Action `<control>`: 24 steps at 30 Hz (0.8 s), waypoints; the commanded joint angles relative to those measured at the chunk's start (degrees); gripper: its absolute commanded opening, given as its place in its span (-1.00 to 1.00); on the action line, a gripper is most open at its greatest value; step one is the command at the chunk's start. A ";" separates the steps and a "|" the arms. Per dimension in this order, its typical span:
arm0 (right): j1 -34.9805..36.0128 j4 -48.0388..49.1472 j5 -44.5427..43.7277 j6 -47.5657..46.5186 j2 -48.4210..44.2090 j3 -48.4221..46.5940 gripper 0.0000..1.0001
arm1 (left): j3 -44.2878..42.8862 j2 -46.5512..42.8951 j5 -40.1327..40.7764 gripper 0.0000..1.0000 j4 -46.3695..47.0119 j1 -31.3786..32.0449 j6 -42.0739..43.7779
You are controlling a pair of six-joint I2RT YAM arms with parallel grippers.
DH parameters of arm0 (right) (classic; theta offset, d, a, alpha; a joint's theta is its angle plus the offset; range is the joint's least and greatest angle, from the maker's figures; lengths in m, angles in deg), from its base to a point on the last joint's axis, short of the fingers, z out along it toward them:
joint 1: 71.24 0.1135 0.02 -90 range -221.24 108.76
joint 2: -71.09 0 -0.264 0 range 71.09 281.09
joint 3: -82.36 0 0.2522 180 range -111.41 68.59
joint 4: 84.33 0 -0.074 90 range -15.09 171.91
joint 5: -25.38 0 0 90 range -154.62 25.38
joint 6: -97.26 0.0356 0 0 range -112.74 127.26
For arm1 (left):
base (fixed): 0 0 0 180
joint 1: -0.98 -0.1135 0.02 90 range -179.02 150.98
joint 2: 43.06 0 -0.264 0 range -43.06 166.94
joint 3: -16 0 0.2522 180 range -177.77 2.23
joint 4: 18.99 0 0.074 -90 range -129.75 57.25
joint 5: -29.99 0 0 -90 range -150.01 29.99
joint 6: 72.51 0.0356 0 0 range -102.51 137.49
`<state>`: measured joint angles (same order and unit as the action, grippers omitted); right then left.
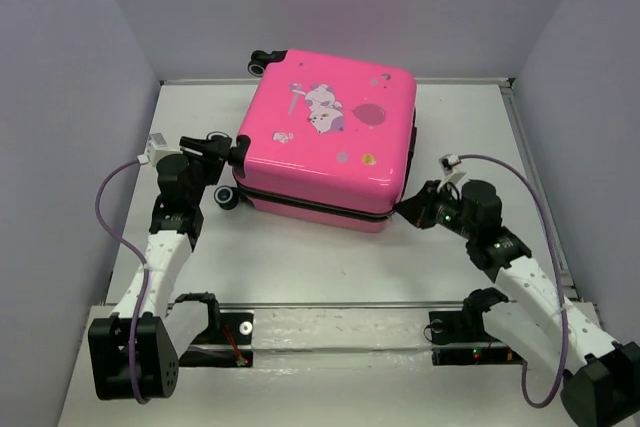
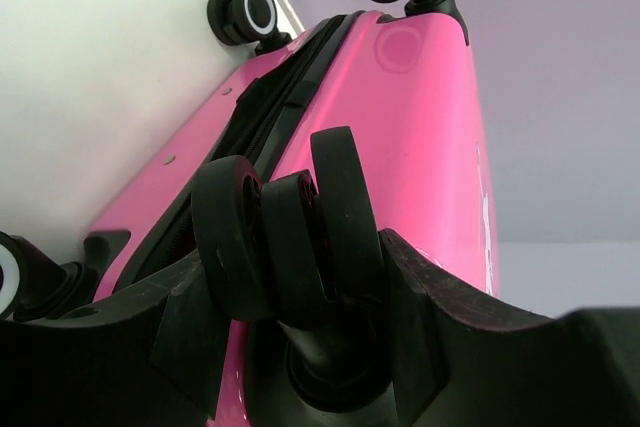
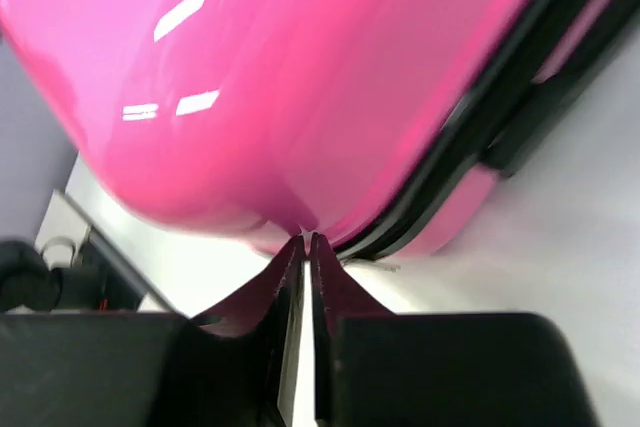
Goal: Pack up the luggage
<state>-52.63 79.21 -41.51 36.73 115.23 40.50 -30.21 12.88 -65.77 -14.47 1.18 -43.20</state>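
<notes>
Top external shows the luggage lying flat on the counter, the left tool clamped on a caster wheel and the right tool pinched shut at its zipper seam, so brace firmly and pull along the seam.

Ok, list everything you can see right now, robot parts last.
luggage: 1, hot pink with cartoon print, lying flat mid-table
wheels: 4, black with white rims, along the luggage's left side
table: 1, white, under the luggage
walls: 3, pale grey, around the table
cables: 2, purple, one looping off each arm
left gripper: 1, black, closed on one wheel
right gripper: 1, black, shut, tips at the luggage's near right corner
</notes>
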 commanded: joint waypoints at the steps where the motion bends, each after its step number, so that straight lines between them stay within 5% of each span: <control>1: 11.34 -1.87 -3.95 2.25 -0.99 2.34 -0.64 | -0.17 0.31 -7.86 -0.89 5.62 1.81 8.92; 3: 14.68 -1.44 -7.27 2.60 -1.33 3.48 -0.28 | 0.36 0.40 -7.51 -0.89 5.62 1.64 8.74; 7: 14.70 0.94 -10.28 3.13 -3.01 6.38 0.10 | 0.63 0.83 -7.51 -0.89 5.97 1.64 8.22; 17: 14.70 9.52 -21.70 1.64 4.10 6.03 0.19 | 2.12 1.01 -7.77 -0.88 8.34 1.73 6.28; 24: 14.70 18.07 -18.55 -2.84 8.59 5.95 0.11 | 2.74 1.36 -8.21 -0.88 9.14 1.64 5.93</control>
<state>-38.16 85.46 -59.52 37.13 121.98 47.05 -28.20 14.24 -66.66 -11.23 1.12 -44.73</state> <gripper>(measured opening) 0.576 0.630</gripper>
